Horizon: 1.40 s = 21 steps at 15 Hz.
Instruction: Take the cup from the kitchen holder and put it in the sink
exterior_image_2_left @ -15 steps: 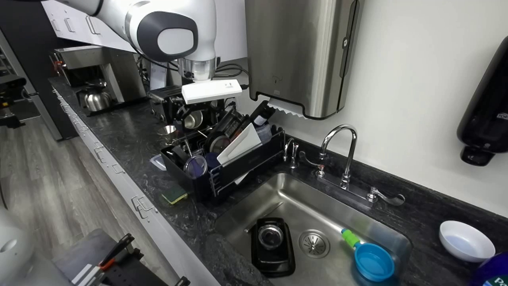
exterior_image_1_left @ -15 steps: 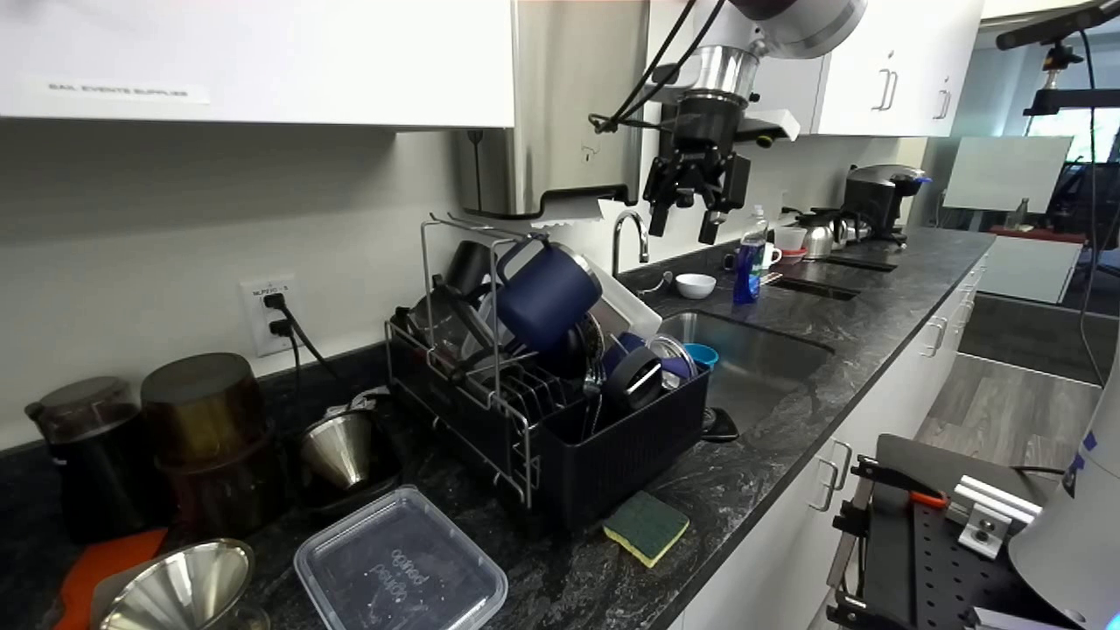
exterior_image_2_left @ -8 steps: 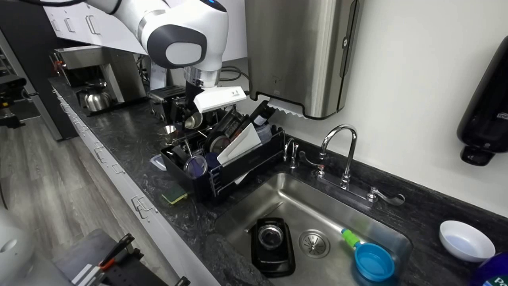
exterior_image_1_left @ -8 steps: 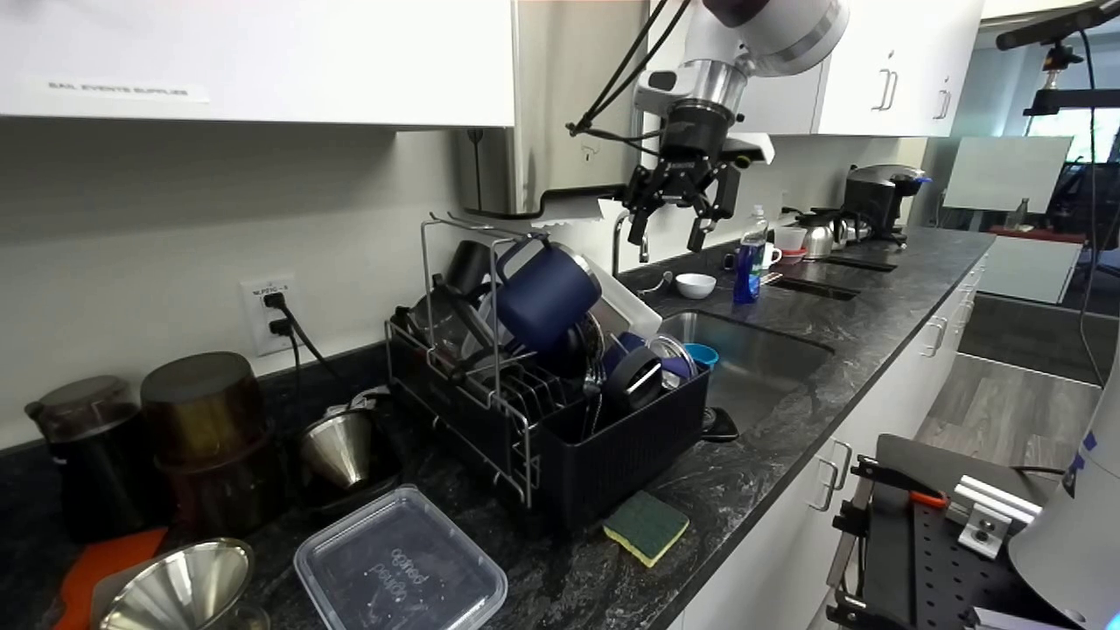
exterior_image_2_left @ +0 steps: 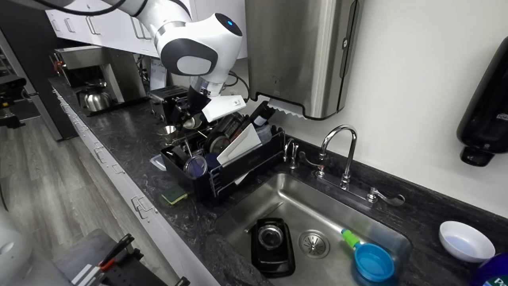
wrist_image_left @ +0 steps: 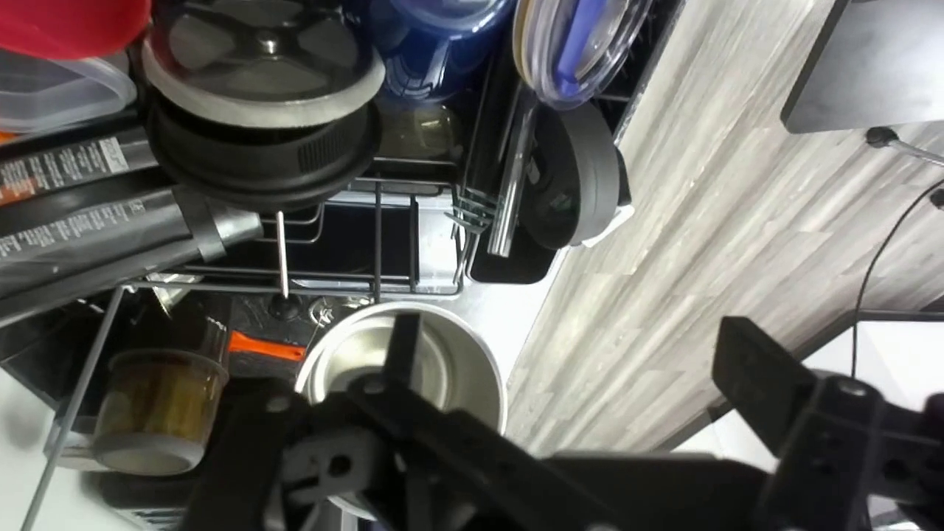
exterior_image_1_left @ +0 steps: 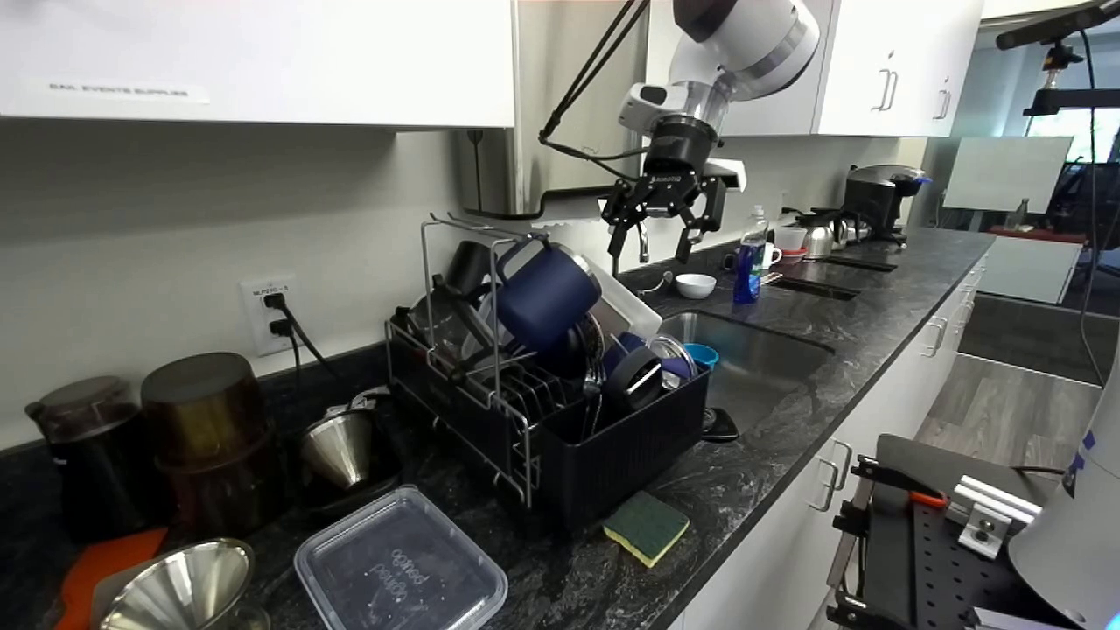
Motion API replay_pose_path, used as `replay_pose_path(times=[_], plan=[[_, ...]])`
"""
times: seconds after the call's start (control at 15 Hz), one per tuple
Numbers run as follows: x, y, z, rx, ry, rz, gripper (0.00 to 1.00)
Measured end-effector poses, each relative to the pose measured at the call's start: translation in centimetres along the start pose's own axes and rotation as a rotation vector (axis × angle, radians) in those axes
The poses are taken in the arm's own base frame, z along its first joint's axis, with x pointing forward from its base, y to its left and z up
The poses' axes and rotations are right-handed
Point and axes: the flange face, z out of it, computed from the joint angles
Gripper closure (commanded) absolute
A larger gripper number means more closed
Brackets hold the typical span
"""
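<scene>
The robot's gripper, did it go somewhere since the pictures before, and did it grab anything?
Yes, the gripper moved: in an exterior view it came down and to the picture's left, toward the navy cup. It took hold of nothing and let go of nothing; its jaws stayed open. The cup still sits tilted in the dish rack, and the sponge and white bowl stayed put.

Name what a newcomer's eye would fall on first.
In an exterior view, the large navy cup likely draws the eye first, tilted high in the crowded black dish rack. There, the open gripper hangs in midair to the cup's right. The bright blue pan with a green handle also stands out, lying in the steel sink.
</scene>
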Motion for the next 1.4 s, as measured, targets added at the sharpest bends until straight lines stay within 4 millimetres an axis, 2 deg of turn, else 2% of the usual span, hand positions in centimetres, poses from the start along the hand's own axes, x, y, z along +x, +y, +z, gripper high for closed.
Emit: replay_pose_path(times=[0.6,1.4], plan=[[1.0,0.2,0.4,0.039,0.118,-0.011,0.00],[2.0,1.7,4.1,-0.019,0.212,0.073,0.00]])
